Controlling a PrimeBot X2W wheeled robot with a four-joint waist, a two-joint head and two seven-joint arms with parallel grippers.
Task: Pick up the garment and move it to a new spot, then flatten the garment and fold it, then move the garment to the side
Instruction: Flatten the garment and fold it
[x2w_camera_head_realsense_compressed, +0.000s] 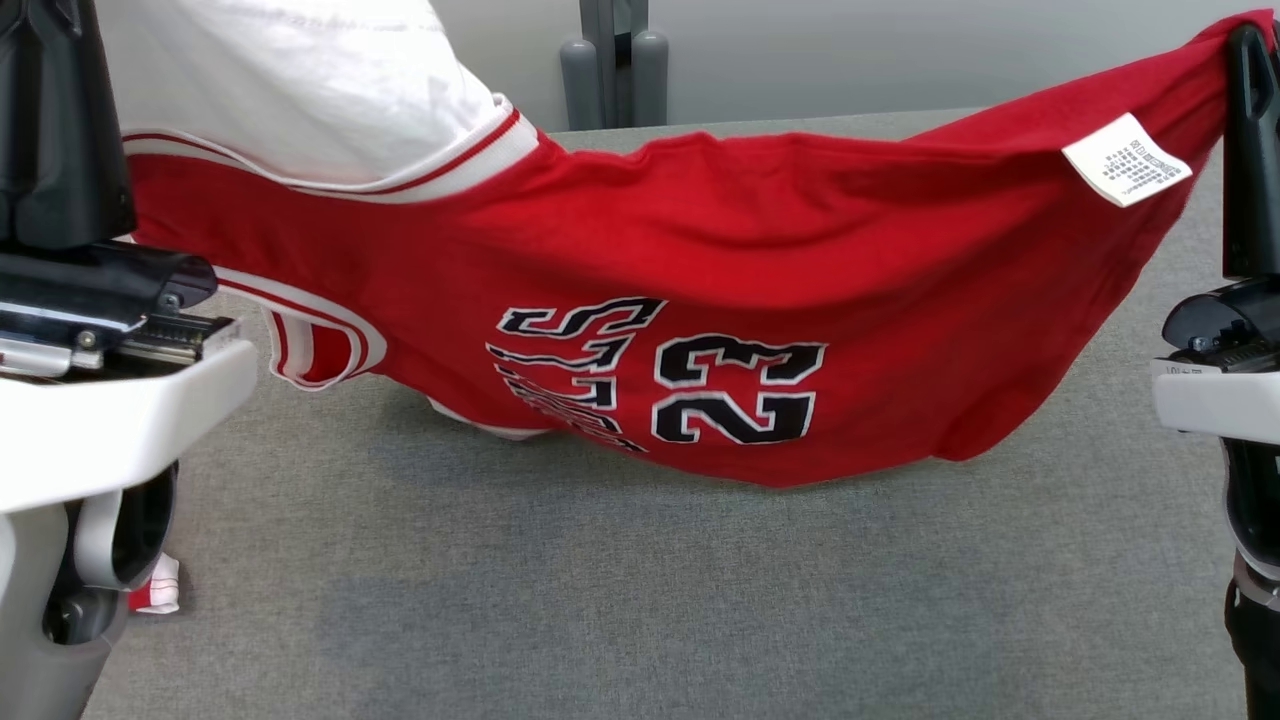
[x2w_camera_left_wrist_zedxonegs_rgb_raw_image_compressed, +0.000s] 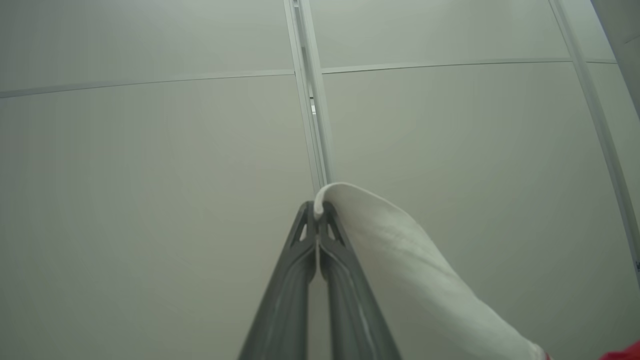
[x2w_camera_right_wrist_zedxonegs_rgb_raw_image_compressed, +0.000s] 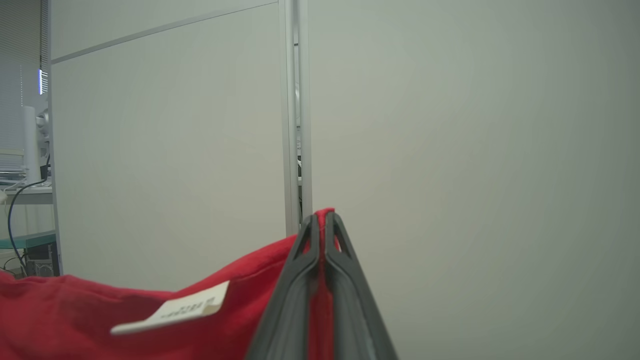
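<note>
Red garment hangs stretched between the arms, sagging over grey table. left gripper pinches its white fabric, right gripper pinches a red edge.

The table is topped in grey woven cloth. The sagging lower edge of the red jersey hangs in the air above it mid-table. A small red-and-white scrap lies near its left edge, partly hidden.
</note>
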